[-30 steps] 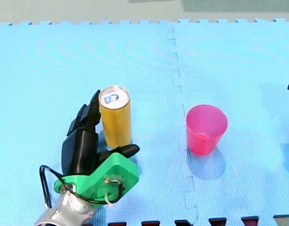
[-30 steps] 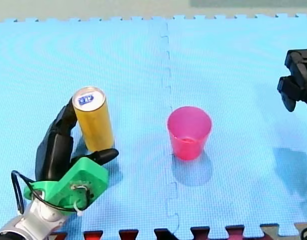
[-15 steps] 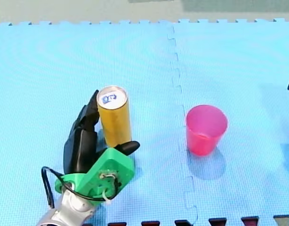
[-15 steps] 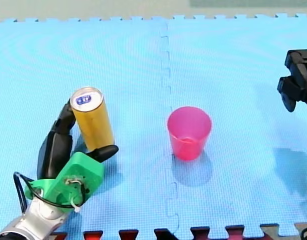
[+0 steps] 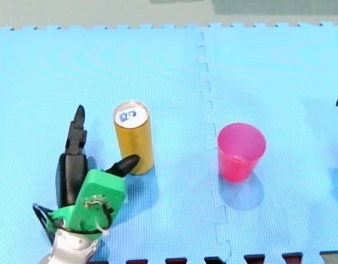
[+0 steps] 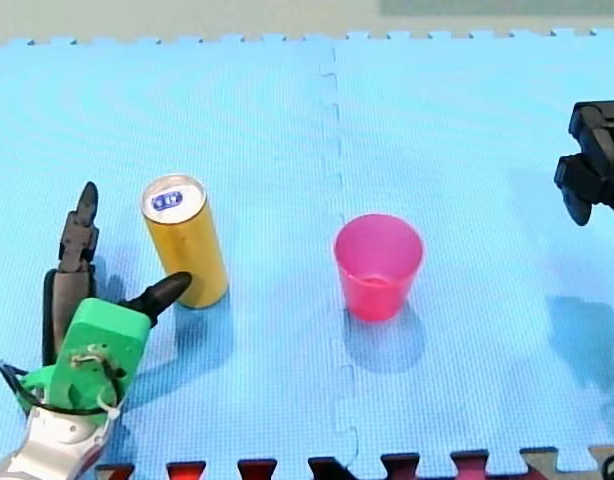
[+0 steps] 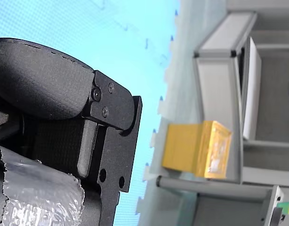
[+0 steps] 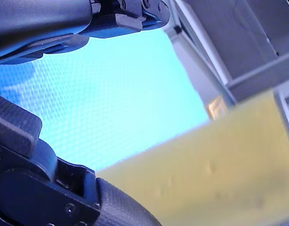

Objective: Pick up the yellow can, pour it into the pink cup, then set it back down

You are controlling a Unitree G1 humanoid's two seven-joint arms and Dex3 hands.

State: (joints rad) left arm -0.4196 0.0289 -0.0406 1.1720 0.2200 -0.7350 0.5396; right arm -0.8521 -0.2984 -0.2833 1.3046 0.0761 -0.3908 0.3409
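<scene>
The yellow can (image 5: 134, 137) stands upright on the blue foam mat (image 5: 169, 71), left of the mat's seam. The pink cup (image 5: 240, 151) stands upright to the right of the seam. My left hand (image 5: 100, 144) is at the lower left beside the can, holding nothing. Its fingers (image 5: 76, 132) point away to the can's left and its thumb tip (image 5: 127, 163) is close to the can's lower side. In the second wrist view the can (image 8: 220, 169) looms large next to these black fingers (image 8: 64, 23). My right hand (image 6: 592, 165) hovers at the right edge, far from the cup.
The mat's jigsaw seam (image 5: 210, 110) runs front to back between can and cup. Dark red pieces (image 6: 387, 465) line the mat's near edge. In the first wrist view a yellow box (image 7: 196, 148) sits on a grey metal frame beyond the mat.
My left hand's fingers have come off the can and swung out to the left, and the hand has drawn back a little. The can stays upright; the cup has not moved.
</scene>
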